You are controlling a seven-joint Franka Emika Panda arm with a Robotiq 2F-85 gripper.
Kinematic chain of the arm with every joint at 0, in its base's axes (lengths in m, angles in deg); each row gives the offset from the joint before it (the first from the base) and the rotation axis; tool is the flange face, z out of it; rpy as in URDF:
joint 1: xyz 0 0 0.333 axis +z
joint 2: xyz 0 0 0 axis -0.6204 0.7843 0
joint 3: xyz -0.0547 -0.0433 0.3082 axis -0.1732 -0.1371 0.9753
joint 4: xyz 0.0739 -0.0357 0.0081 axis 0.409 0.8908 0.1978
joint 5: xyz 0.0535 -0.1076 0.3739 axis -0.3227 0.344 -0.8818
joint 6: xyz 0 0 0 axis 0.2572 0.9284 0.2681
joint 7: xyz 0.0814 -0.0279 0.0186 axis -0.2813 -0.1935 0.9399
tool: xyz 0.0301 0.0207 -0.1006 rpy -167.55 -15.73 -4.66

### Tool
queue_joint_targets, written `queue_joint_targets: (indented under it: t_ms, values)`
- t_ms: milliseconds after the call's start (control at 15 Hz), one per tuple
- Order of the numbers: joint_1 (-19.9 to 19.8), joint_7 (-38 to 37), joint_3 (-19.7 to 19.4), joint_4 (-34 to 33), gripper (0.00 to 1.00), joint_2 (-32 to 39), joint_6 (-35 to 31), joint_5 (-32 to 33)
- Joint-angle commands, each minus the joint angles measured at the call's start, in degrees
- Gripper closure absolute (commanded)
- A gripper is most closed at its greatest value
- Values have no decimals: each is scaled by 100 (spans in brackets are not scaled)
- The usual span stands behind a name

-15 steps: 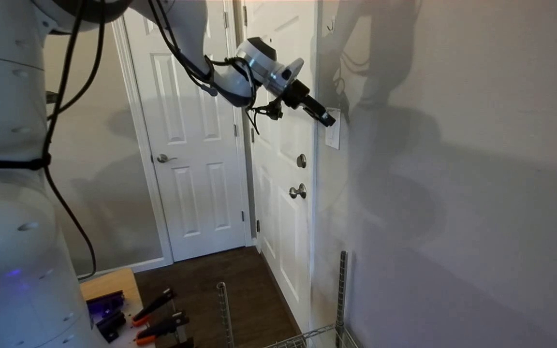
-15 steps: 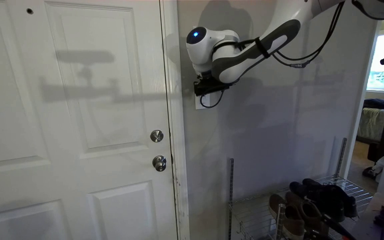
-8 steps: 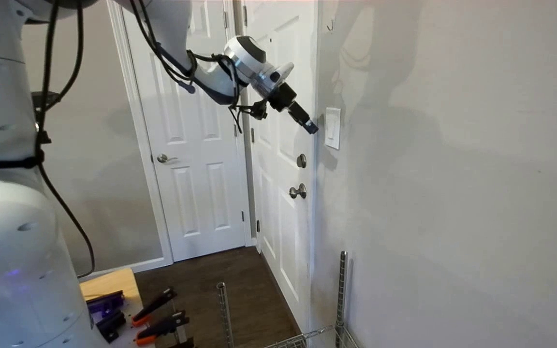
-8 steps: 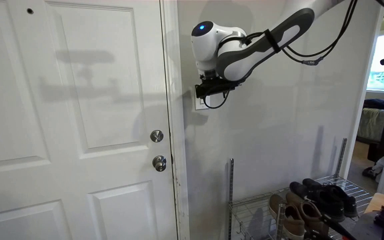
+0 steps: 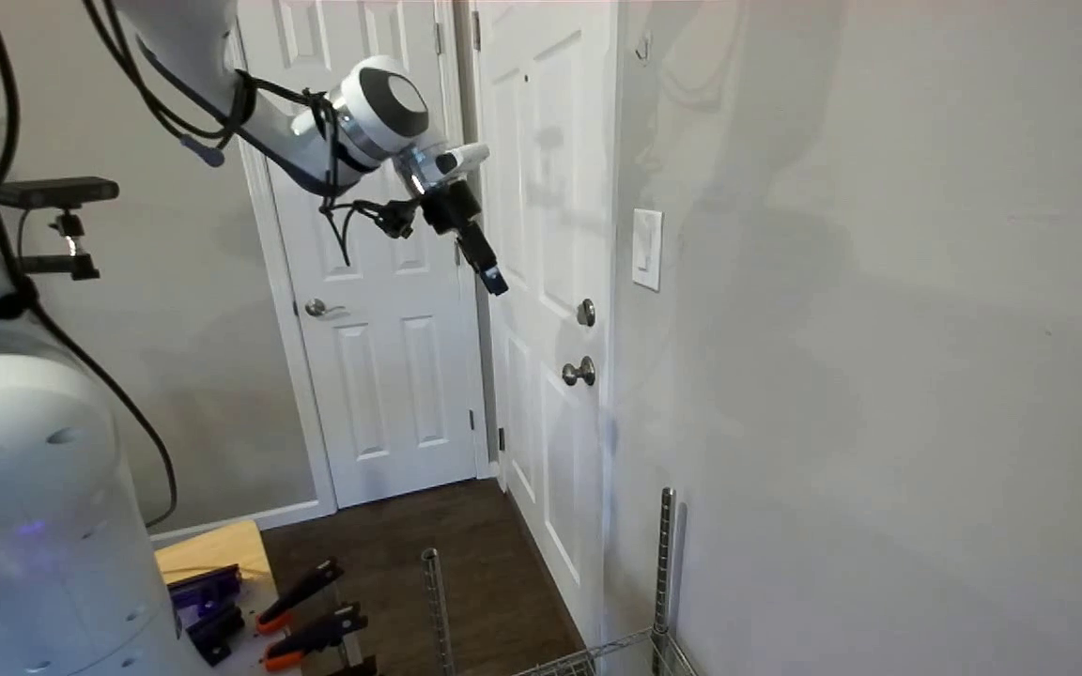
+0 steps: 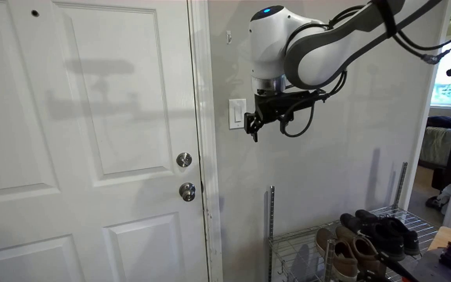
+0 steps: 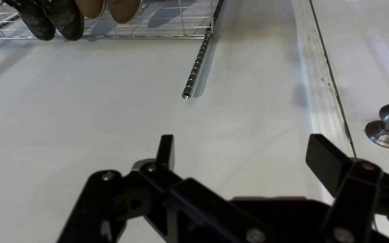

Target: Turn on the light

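Away from the light switch (image 6: 237,113) has swung the Robotiq gripper (image 7: 241,145): a second ago it overlapped the white plate in both exterior views, and now, in an exterior view, it hangs well apart from it, before a white panelled door (image 5: 546,202). The wall (image 5: 879,394) looks paler too than it did then, when it was dim and purplish. About the jaws I have no doubt: they are spread wide in the wrist view, the pale wall showing through the gap between them. Above them the Franka arm (image 6: 323,58) bends at the wrist, pointing them downward at a slant.

The switch itself, an upright white rocker plate, is fixed to the wall just beside the door trim (image 6: 206,117), higher than the deadbolt (image 6: 184,159) and the round metal door knob (image 6: 187,192). From where I stand I cannot tell which way its paddle is pressed.

Lower down, against the same wall, a wire shoe rack (image 6: 296,244) carries brown shoes (image 6: 345,260) and black trainers (image 6: 386,235). Across the corner, another panelled door (image 5: 367,300), this one with a lever handle (image 5: 317,308), stands closed. Near the arm, a pale wooden surface (image 5: 219,547) has black-and-orange clamps (image 5: 316,636) along its edge, and higher up shows a black bar-shaped camera (image 5: 57,192).
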Motion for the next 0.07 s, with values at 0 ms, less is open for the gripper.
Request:
queue_joint_targets:
  t_ms: [0]
  values:
    - [-167, 84, 177, 93, 0, -116, -11, -95]
